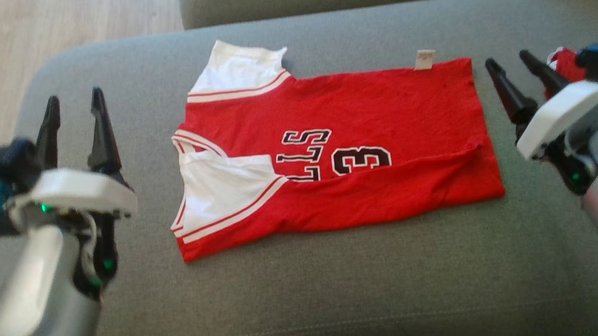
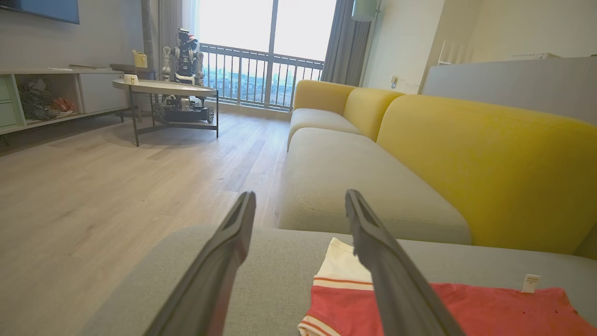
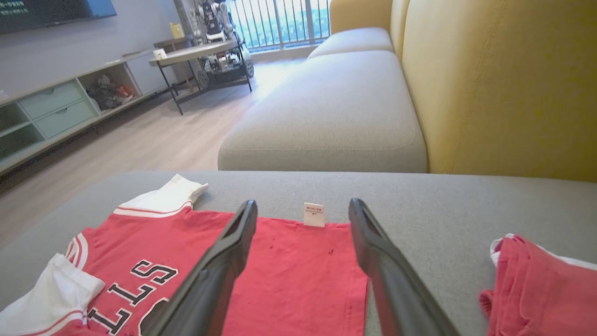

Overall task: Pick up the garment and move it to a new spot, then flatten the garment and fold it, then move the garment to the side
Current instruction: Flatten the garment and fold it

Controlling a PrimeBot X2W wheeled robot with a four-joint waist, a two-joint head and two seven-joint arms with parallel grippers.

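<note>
The garment (image 1: 360, 148) is a red jersey with white sleeves and black lettering. It lies flat on the grey cushion (image 1: 337, 290), with its near long edge folded over onto itself and a white tag at its far edge. My left gripper (image 1: 75, 96) hovers open to the left of the sleeves, clear of the cloth. My right gripper (image 1: 507, 59) hovers open just off the garment's right end. In the left wrist view the open gripper (image 2: 301, 198) has nothing between its fingers, to the left of the garment (image 2: 489, 308). In the right wrist view the open gripper (image 3: 303, 205) frames the garment (image 3: 289, 261).
A second bunched red cloth (image 1: 562, 63) lies on the cushion by my right gripper, also seen as a red heap (image 3: 536, 280). A yellow-backed sofa (image 2: 466, 154) runs beyond the cushion. Wood floor (image 2: 93, 196), a round table (image 2: 163, 88) and another robot (image 2: 184, 51) lie to the left.
</note>
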